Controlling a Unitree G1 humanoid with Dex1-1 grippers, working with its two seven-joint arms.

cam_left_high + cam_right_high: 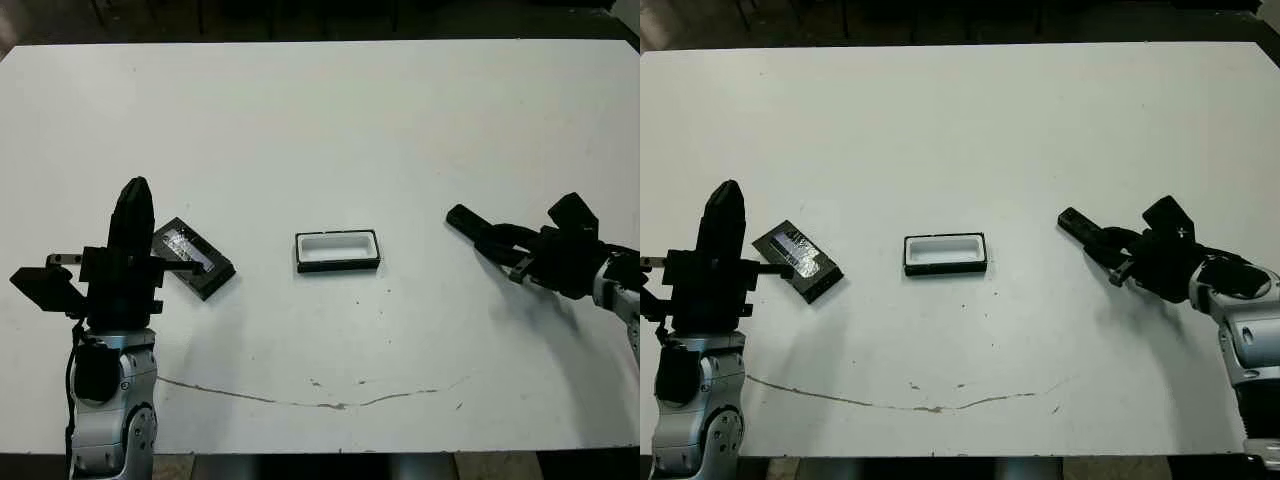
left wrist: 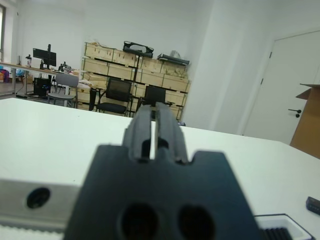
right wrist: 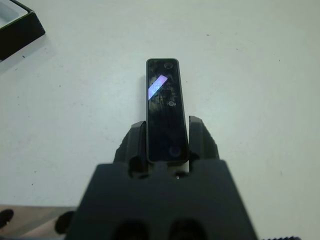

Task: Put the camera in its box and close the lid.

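The camera is a slim black bar with a glossy face that reflects a light. My right gripper is shut on its rear end and holds it just over the table at the right, with its free end pointing toward the middle. The box, a black tray with white lining, sits open at the table's centre, a hand-length left of the camera. Left of the box, the flat black lid with its shiny window lies on the table. Beside the lid, my left gripper stands raised, shut and holding nothing.
White table with broad bare room behind the objects. A thin dark crack line runs along the front. The left wrist view shows a room with chairs and wooden crates beyond the table, and the box's corner.
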